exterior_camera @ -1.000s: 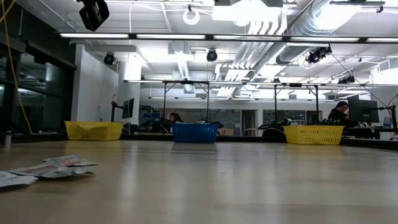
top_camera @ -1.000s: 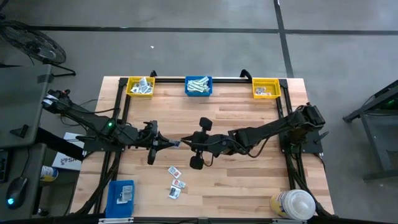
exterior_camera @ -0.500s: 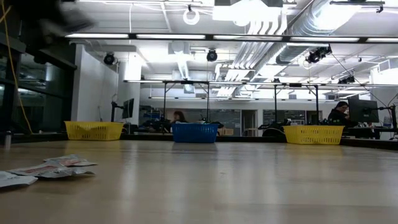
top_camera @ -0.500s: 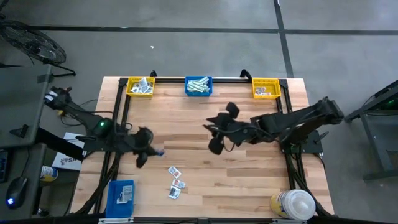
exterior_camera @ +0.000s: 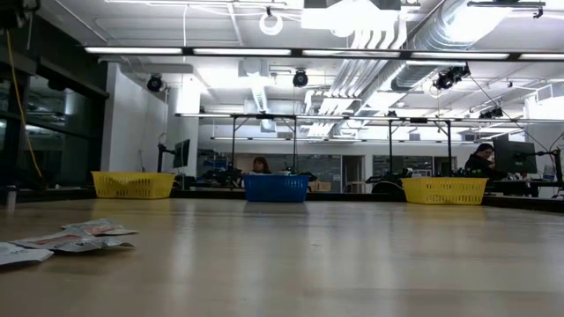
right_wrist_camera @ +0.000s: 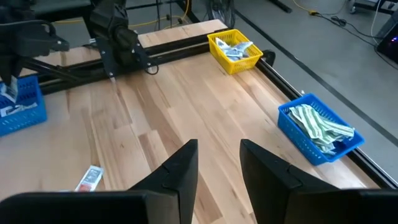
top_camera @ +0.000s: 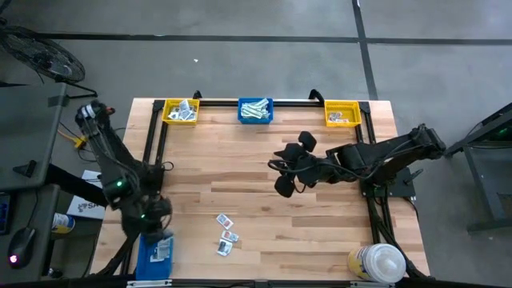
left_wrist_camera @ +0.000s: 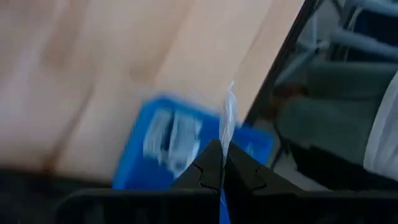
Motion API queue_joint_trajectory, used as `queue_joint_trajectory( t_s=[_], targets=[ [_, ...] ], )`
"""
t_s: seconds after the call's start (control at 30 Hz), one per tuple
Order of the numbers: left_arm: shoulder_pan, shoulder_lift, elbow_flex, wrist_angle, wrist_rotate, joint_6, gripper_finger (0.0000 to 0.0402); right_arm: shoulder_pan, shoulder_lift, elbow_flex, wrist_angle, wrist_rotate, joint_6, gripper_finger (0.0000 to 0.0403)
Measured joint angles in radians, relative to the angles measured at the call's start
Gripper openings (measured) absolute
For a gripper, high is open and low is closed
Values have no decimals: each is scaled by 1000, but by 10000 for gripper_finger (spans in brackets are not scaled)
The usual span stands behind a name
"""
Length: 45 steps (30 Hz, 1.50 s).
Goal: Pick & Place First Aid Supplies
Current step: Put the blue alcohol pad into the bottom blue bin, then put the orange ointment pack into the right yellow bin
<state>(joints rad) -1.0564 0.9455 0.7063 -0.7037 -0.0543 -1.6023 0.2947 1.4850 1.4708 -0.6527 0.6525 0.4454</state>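
Observation:
My left gripper (left_wrist_camera: 221, 151) is shut on a small white packet (left_wrist_camera: 227, 115), seen edge-on, above the blue bin (left_wrist_camera: 180, 140) at the table's near left corner (top_camera: 156, 252). That bin has packets in it. In the high view the left gripper (top_camera: 155, 230) hangs over the bin's far edge. Three loose packets (top_camera: 226, 234) lie flat on the wood near the front edge and show in the low view (exterior_camera: 70, 238). My right gripper (top_camera: 282, 166) hovers over the table's middle, open and empty (right_wrist_camera: 217, 158). My left gripper pinches the packet's near end (left_wrist_camera: 224, 140) between its two fingertips, coming slanting down from above. The packet sticks out past the fingertips, edge-on to the wrist camera. It hangs clear above the blue bin.
Along the far edge stand a yellow bin (top_camera: 181, 111), a blue bin of pale strips (top_camera: 255, 110) and another yellow bin (top_camera: 342, 114). A large white-capped bottle (top_camera: 378, 262) stands at the near right corner. Bare wood lies between the two arms.
My left gripper has swung from the table's middle toward the near left corner, turning and tipping down, and carries the packet over the blue bin. My right gripper has drawn back from the middle toward the right and far edge and risen.

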Motion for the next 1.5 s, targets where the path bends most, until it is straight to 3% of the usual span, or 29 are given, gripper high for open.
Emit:
queue_joint_trajectory(
  t_s=[0.2, 0.53, 0.67, 0.87, 1.0, 1.1, 1.33, 1.5],
  targets=[
    [-147, 31, 0, 8, 77, -222, 0, 0, 0, 0, 2, -3, 0, 113],
    [-181, 172, 0, 85, 76, -289, 9, 0, 0, 0, 7, -11, 24, 113],
    [-181, 208, 0, 105, 79, -289, 41, 0, 6, 0, 7, -46, 26, 113],
    [-181, 211, 0, 110, 78, -289, 124, 0, 50, -1, 21, -143, 19, 113],
    [-180, 204, 0, 116, 101, -292, 167, 0, 94, -1, 60, -266, -32, 113],
    [-181, 183, 7, 97, 51, -307, 175, 1, 123, -1, 83, -299, -29, 113],
    [-156, 158, 82, -75, -243, -285, 177, 0, 141, -1, 59, -283, 47, 112],
    [16, 172, 88, -50, -244, -74, 177, 8, 153, -12, 41, -277, 74, 112]
  ],
)
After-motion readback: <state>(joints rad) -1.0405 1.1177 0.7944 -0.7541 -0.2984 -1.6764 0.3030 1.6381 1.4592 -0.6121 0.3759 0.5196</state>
